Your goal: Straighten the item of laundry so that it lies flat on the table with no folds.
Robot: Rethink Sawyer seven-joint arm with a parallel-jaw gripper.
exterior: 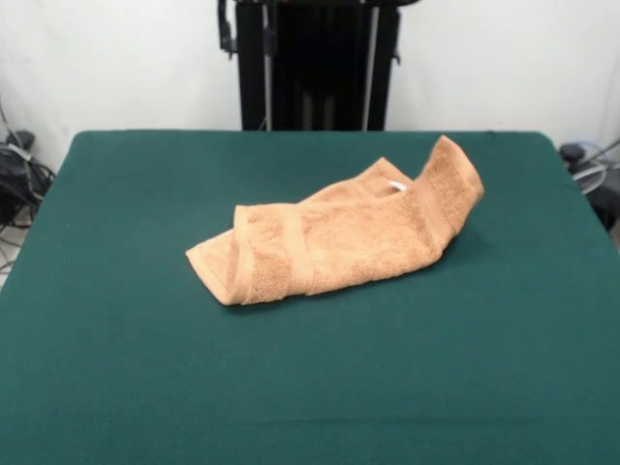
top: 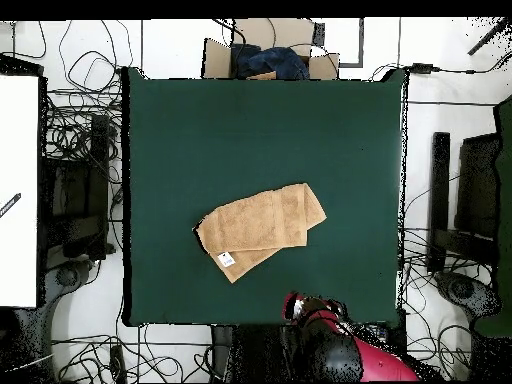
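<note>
The peach-orange towel [exterior: 339,237] lies crumpled near the middle of the green table [exterior: 116,368]. It is folded over on itself into a long slanted shape, and its right end stands up in a hump. A white tag [exterior: 397,186] shows on the far edge. In the overhead view the towel [top: 262,228] is a folded strip with the tag [top: 227,259] at its lower left corner. The red arm [top: 335,345] is drawn back over its base, with its gripper over the table's edge. Its gripper [top: 297,306] is only a small dark and red shape, well away from the towel.
The black pedestal [exterior: 315,63] stands behind the table's far edge. Cables [top: 75,110] and equipment lie on the floor on both sides of the table. A cardboard box [top: 270,60] with dark cloth sits beyond the table edge opposite the robot.
</note>
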